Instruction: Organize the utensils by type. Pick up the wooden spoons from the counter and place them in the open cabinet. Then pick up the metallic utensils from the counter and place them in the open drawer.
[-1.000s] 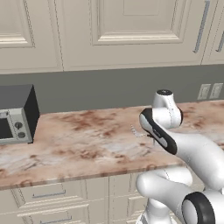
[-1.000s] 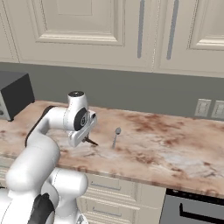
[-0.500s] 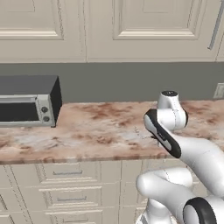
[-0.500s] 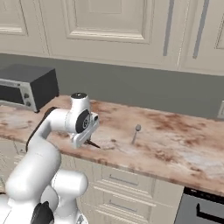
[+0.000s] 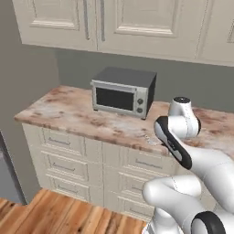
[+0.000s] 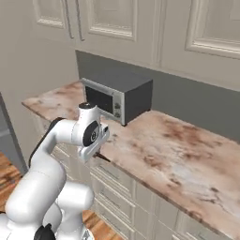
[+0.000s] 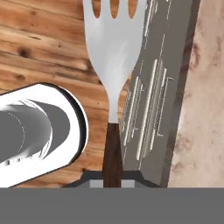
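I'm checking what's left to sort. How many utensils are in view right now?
1: a silver fork with a dark handle, held in the end effector over the counter's edge, seen in the hand view. Others may be hidden behind the arm or off-frame.

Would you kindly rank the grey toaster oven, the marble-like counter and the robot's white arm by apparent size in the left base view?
1. Mottled reddish-brown counter.
2. White arm, though its nearness to the camera inflates it, so the top two are unsure.
3. Grey toaster oven, clearly smallest.
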